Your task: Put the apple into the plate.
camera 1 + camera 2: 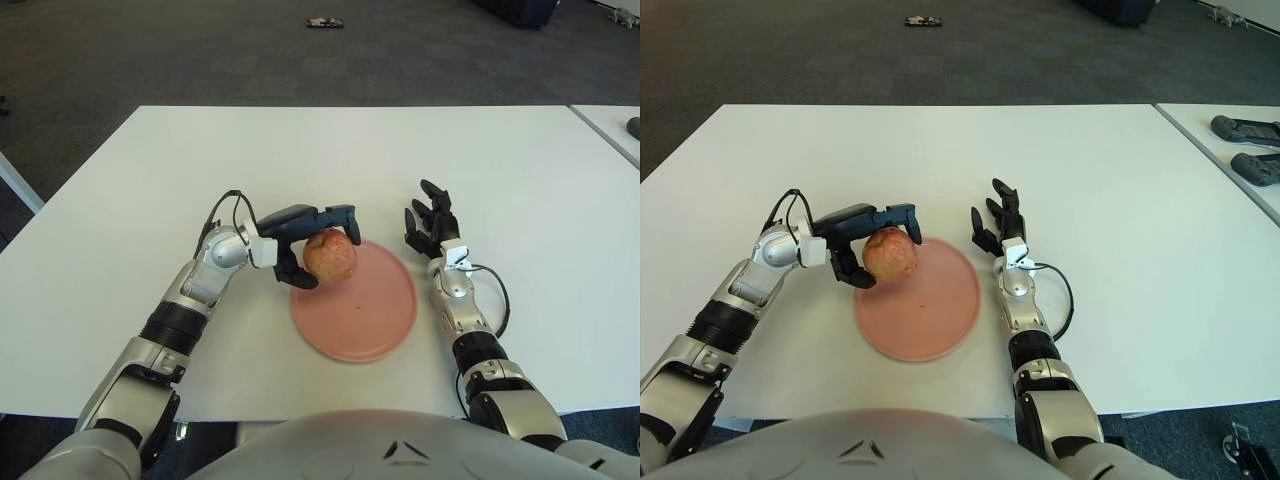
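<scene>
A red-yellow apple [330,256] is held over the upper left rim of the pink plate [370,310]. My left hand [308,245] is shut on the apple, with dark fingers over its top and under its left side. I cannot tell whether the apple touches the plate. In the right eye view the same apple [890,254] shows at the plate's [930,315] upper left edge. My right hand [431,225] stays idle just right of the plate, fingers spread and holding nothing.
The white table [150,180] spreads wide around the plate. A second table edge [1200,140] at the far right carries dark devices [1245,130]. Dark carpet lies beyond, with a small object [325,21] on the floor.
</scene>
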Motion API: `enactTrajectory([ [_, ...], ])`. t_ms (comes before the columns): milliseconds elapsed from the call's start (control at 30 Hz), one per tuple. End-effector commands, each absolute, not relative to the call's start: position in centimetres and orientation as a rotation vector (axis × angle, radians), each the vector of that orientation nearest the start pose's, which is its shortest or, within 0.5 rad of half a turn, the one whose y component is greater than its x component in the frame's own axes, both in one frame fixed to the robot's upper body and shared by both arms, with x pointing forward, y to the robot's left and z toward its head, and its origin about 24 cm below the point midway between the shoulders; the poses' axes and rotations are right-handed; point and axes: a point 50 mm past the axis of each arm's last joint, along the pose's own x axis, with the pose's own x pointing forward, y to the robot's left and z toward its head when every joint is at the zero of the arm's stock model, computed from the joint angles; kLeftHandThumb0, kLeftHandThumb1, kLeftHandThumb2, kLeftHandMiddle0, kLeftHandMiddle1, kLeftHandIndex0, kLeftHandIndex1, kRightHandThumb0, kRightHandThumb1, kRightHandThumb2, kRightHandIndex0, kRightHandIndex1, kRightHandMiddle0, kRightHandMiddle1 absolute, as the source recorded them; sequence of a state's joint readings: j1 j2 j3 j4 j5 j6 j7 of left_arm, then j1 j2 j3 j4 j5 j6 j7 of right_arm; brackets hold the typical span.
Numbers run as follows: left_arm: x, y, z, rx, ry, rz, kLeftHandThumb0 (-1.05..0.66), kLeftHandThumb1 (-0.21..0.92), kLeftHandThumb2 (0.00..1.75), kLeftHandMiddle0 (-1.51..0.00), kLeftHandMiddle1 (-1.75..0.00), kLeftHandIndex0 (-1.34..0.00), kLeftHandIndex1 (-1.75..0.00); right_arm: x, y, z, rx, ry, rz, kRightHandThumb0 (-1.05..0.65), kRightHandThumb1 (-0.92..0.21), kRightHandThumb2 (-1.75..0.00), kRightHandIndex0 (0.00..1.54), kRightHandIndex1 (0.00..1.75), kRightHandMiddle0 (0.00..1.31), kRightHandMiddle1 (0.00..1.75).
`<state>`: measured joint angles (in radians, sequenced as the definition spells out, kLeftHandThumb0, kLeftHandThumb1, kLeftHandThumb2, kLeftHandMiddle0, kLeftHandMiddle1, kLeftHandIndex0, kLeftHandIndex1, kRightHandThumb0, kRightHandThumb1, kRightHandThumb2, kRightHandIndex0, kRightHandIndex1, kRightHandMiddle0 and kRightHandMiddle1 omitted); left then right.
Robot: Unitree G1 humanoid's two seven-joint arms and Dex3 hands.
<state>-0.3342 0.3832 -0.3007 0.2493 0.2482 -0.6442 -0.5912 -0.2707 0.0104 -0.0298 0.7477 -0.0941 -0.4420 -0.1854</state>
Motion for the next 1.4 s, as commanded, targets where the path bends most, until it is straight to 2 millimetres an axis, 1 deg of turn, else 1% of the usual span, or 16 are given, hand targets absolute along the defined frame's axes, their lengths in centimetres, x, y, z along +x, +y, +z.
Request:
enactTrajectory([
  [0, 27.72, 10.18, 9.43, 0.858, -0.574, -1.000, -0.49, 0.27, 1.37, -1.15, -1.75, -0.64, -1.75, 26.23, -13.84, -4.84, -0.089, 0.215, -0.089, -0.42, -0.74, -0.80, 0.25, 0.31, 0.00, 0.57],
  [367, 28.03, 9.85, 8.90, 0.920, -0.653, -0.969, -0.48, 0.28, 1.36, -1.16, -1.75, -0.64, -1.75, 26.22, -13.98, -4.64, -0.079, 0.205, -0.094, -0.42, -0.74, -0.80, 0.26, 0.35, 0.00, 0.61],
  [667, 28.17, 9.67, 9.16, 0.990, -0.680, -0.953, -0.48, 0.28, 1.36, -1.16, -1.75, -0.64, -1.75, 26.16, -14.13, -4.46, -0.071, 0.196, -0.090, -0.40, -0.74, -0.80, 0.25, 0.38, 0.00, 0.62],
  [1067, 28.44, 9.54, 9.37, 1.034, -0.721, -0.918, -0.48, 0.29, 1.35, -1.17, -1.75, -0.63, -1.75, 26.16, -14.35, -4.27, -0.057, 0.185, -0.083, -0.40, -0.73, -0.81, 0.23, 0.40, 0.00, 0.63],
  [1367, 28.41, 9.33, 9.52, 1.052, -0.772, -0.907, -0.48, 0.30, 1.34, -1.17, -1.75, -0.62, -1.75, 26.14, -14.51, -4.20, -0.044, 0.181, -0.071, -0.40, -0.72, -0.81, 0.20, 0.40, 0.00, 0.60],
])
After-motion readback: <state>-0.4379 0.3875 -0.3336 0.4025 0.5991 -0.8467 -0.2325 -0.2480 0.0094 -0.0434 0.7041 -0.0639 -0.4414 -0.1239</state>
